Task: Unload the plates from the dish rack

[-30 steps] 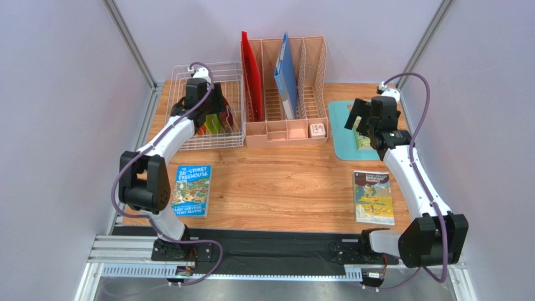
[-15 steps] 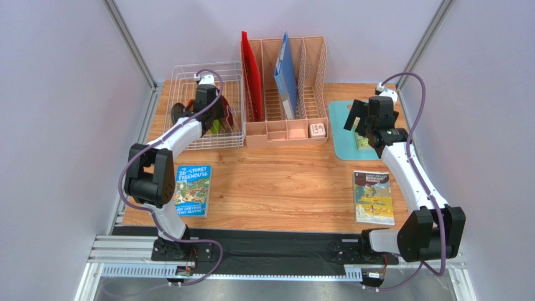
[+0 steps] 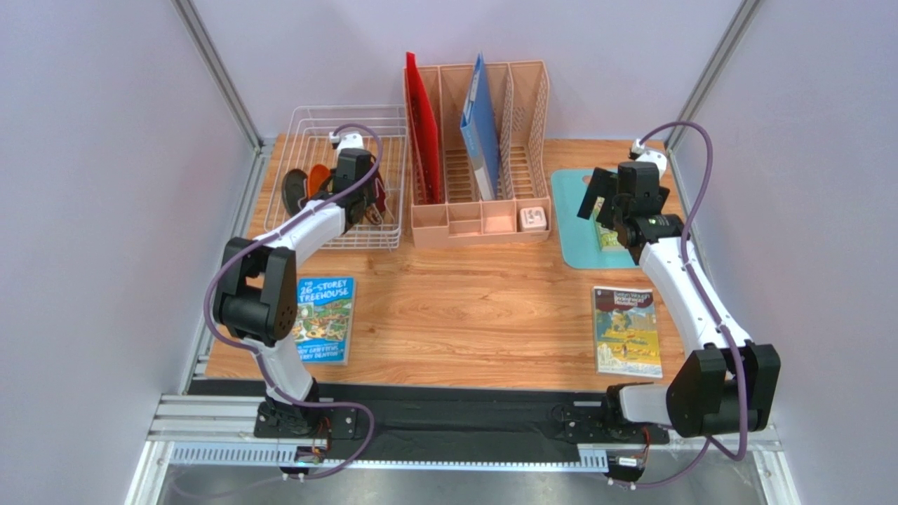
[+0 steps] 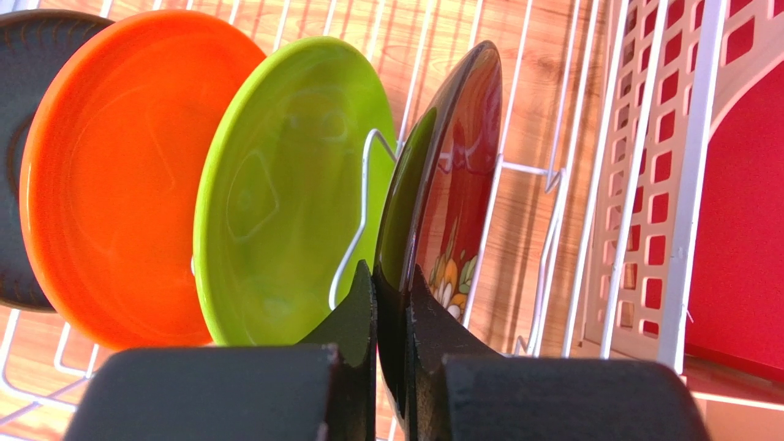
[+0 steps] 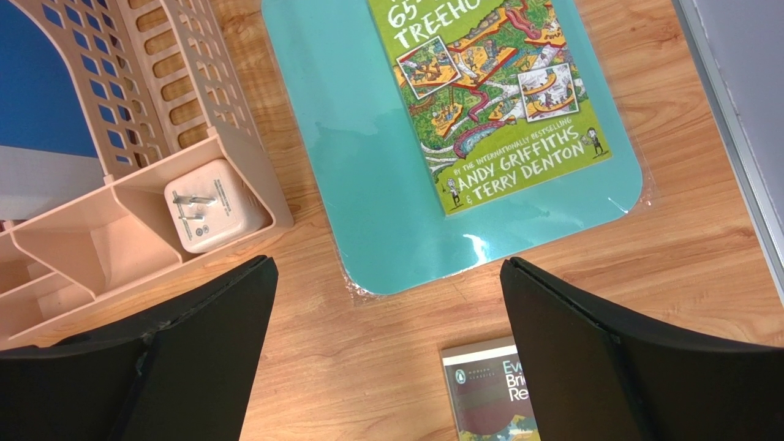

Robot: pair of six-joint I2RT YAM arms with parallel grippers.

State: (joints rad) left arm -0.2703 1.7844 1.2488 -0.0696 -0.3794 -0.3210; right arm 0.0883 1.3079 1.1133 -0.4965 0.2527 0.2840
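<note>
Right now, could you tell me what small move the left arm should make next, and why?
Probably lift straight up: the left fingers are shut on the rim of the dark red plate, which stands in the dish rack close beside the lime green plate.

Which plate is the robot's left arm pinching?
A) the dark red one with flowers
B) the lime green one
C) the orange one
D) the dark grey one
A: in the left wrist view, the left arm's jaws are shut on the rim of the dark red flowery plate, not the lime green plate beside it.
</note>
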